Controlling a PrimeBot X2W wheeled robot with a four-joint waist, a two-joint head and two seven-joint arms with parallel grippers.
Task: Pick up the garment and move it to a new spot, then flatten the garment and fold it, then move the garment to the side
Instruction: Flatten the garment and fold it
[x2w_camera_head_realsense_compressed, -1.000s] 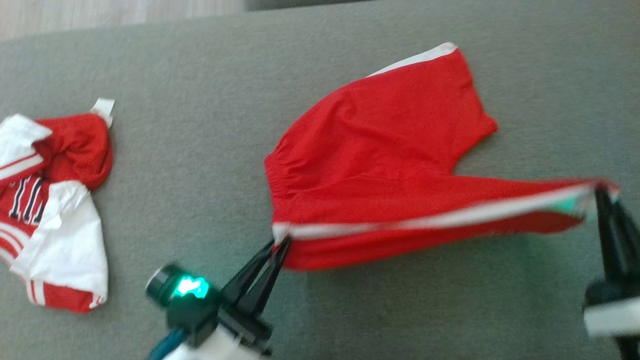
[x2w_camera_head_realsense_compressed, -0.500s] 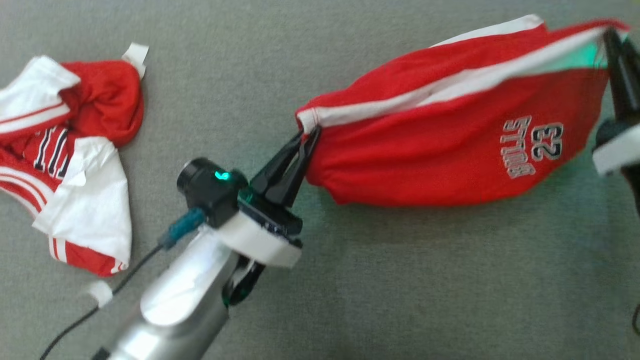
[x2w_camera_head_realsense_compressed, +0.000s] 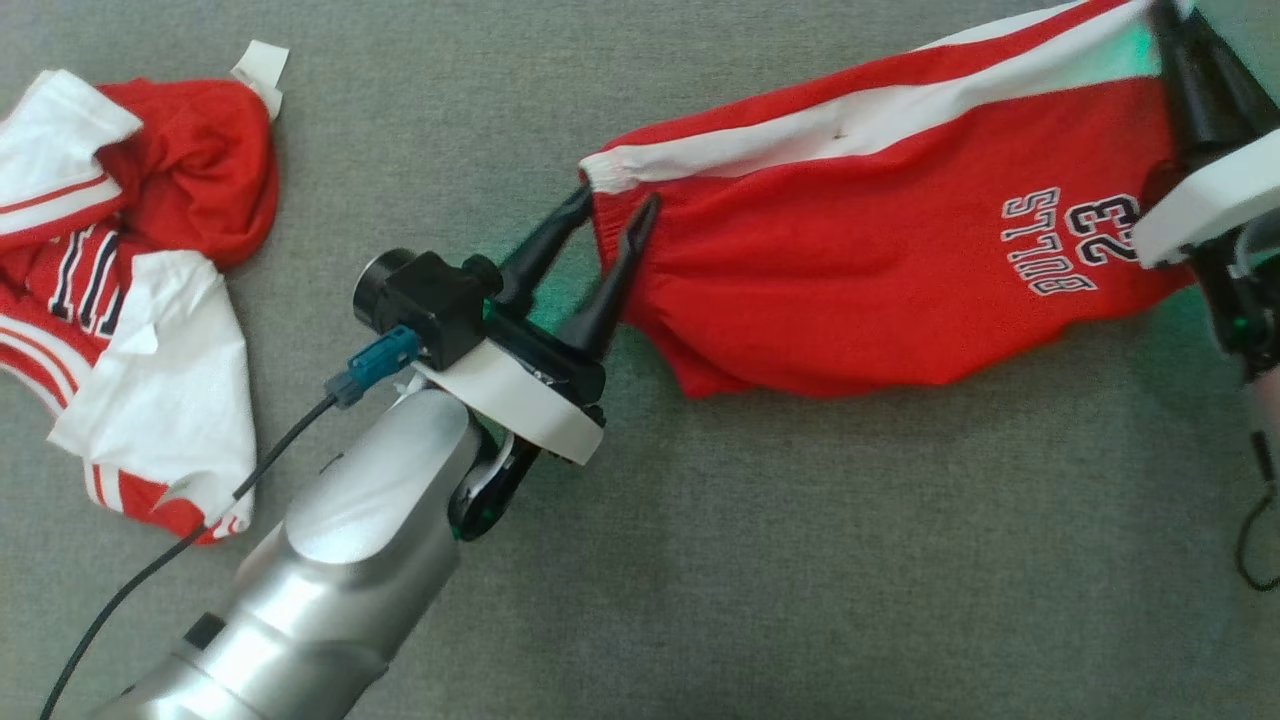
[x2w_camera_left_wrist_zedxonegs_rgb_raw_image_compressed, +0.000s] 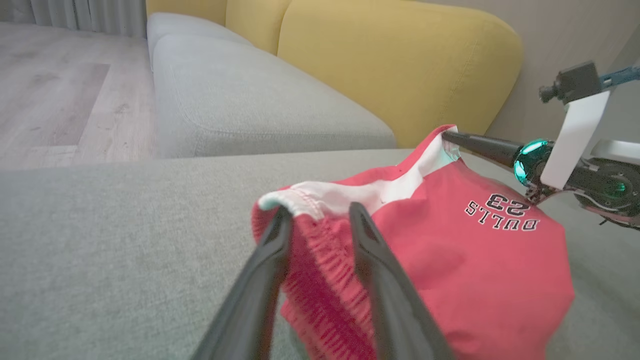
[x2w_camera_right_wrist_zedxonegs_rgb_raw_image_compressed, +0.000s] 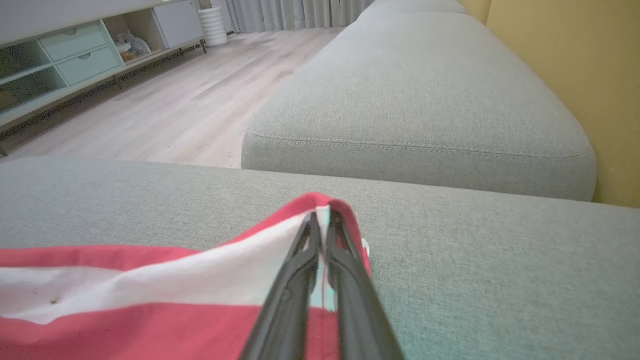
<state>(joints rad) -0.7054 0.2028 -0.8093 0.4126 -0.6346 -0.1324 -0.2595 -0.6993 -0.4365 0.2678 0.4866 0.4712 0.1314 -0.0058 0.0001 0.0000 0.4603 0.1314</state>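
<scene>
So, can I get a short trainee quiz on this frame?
1. True or false: the left gripper is clamped shut on the shorts.
2. Which number is printed on the shorts? A 7, B 23, C 45.
3. Fill in: in the head view, the jersey lies to the ____ of the shorts.

Key: 1 false, its jaws stand apart at the waistband; 2 B; 3 left.

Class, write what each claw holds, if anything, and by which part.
The right claw pinches the red shorts at the hem end of their white stripe. The left claw stands open astride the waistband, holding nothing.
</scene>
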